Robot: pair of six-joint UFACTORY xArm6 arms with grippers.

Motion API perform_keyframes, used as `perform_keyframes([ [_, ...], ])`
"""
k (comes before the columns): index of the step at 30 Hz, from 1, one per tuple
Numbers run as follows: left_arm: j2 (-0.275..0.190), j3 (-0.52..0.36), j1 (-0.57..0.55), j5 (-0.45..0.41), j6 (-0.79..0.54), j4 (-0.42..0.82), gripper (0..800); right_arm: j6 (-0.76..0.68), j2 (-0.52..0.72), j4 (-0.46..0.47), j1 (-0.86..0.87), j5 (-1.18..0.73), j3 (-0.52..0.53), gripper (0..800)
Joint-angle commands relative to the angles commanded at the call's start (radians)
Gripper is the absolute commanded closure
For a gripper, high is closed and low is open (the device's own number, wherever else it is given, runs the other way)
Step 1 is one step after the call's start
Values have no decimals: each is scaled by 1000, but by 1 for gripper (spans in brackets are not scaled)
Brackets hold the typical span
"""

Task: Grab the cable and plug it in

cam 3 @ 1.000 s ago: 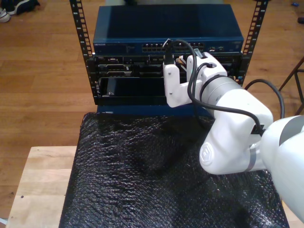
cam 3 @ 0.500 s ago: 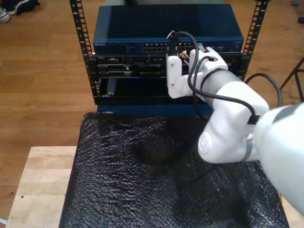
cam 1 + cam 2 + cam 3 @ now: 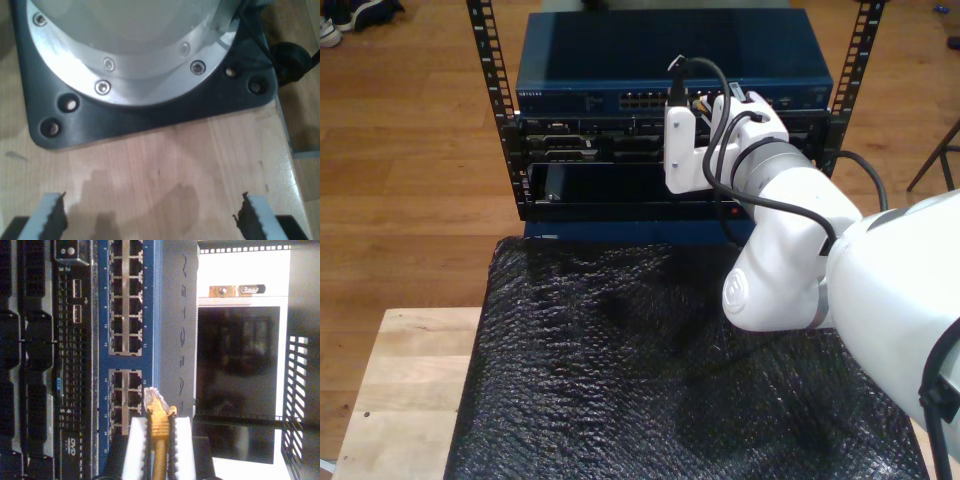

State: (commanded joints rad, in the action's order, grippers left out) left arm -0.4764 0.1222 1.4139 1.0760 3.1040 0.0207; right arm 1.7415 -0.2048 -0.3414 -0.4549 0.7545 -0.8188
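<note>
The grab looks done: the second hand (image 3: pixel 159 440) pinches the cable (image 3: pixel 159 437), plug just short of the blue switch (image 3: pixel 132 315)'s ports; the first hand (image 3: pixel 150 217) idles spread.

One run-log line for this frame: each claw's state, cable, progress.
first claw: open, over wooden surface | second claw: shut on cable | plug tip at blue switch port row, not yet seated

Your second arm (image 3: pixel 790 250) is glossy white with rounded joints; black cables (image 3: pixel 720 150) loop over its wrist. Near the round metal base flange (image 3: pixel 130 60), ringed with screws, the first gripper's pads (image 3: pixel 50 217) are serrated.
</note>
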Motion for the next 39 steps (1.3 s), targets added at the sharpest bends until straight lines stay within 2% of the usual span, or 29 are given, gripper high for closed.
perform_keyframes([
  [9, -2, 2, 0, 0, 0, 0, 0, -8, -40, -15, 2, 54, 0, 800],
  [16, 0, 0, 0, 0, 0, 0, 0, -121, -126, -14, 18, 219, -25, 800],
  [39, -2, 0, 0, 0, 0, 0, 0, -114, -253, -18, 29, 428, -58, 800],
])
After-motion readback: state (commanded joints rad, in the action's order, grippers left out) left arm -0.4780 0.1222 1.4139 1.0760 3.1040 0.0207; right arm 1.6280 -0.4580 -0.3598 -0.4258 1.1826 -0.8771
